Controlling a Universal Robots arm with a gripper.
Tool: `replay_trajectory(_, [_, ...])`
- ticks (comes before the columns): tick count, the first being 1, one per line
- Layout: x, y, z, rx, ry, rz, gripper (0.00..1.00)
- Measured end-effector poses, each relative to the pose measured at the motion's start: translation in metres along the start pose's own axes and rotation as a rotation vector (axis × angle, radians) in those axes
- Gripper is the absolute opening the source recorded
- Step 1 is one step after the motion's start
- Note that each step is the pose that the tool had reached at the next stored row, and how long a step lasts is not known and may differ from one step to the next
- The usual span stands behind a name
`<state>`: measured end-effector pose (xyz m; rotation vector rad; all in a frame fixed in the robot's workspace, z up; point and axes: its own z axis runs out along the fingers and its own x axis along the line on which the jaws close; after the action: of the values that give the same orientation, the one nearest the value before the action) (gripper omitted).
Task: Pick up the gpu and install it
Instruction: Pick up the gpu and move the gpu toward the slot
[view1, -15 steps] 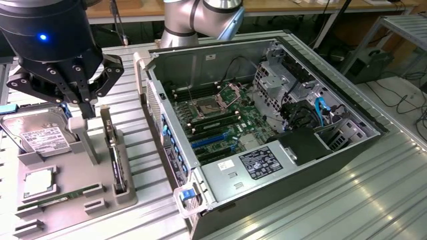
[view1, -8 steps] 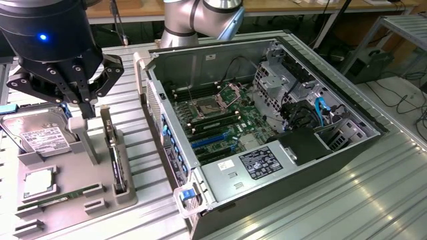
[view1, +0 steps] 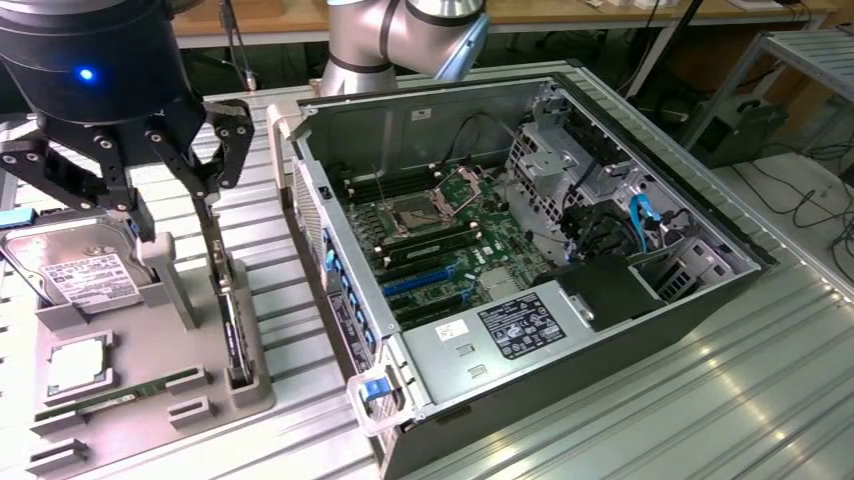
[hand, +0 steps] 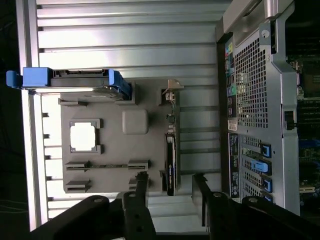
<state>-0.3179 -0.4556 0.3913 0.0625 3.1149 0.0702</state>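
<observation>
**Figure. End effector above the parts fixture, gpu not yet gripped.**

In the exterior view the end effector (view1: 174, 225) hangs over the grey fixture tray (view1: 147, 335) on the bench (view1: 747, 380). Its 2 fingers are spread apart and pinch nothing. The gpu (view1: 224, 310) stands on edge in a slot of the tray, on the side nearest the open computer case (view1: 400, 130), with its top edge just below the finger nearer the case. Whether that finger touches it cannot be told. In the wrist view the card (hand: 170, 165) appears edge-on, lined up with the gap between the fingers. The hard drive (view1: 83, 272) stands in its own cradle beside it.

Risks, as judged from this pose:
- The card is thin, so a small sideways offset could bring a fingertip down onto its edge or bracket instead of beside it.
- A pinch that is off-centre or skewed could tilt the card and jam it in the slot.
- The outer finger works near the hard drive's cradle and could catch on it.
- A loose hold could let the card swing, so that it meets the blue expansion slots (view1: 424, 282) crooked.
</observation>
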Motion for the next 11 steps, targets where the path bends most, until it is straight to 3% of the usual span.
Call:
replay_trajectory(1, [0.0, 0.0024, 0.0002, 0.0009, 0.0006, -0.003, 0.6])
replay_trajectory(2, [0.0, 0.0059, 0.0008, 0.0025, 0.0024, -0.009, 0.6])
replay_trajectory(3, [0.0, 0.0082, 0.0021, 0.0049, 0.0039, -0.017, 0.66])
replay_trajectory(8, [0.0, 0.0083, 0.0076, 0.0103, 0.0087, -0.039, 0.66])
replay_trajectory(11, [0.0, 0.0081, 0.0102, 0.0148, 0.0081, -0.04, 0.66])
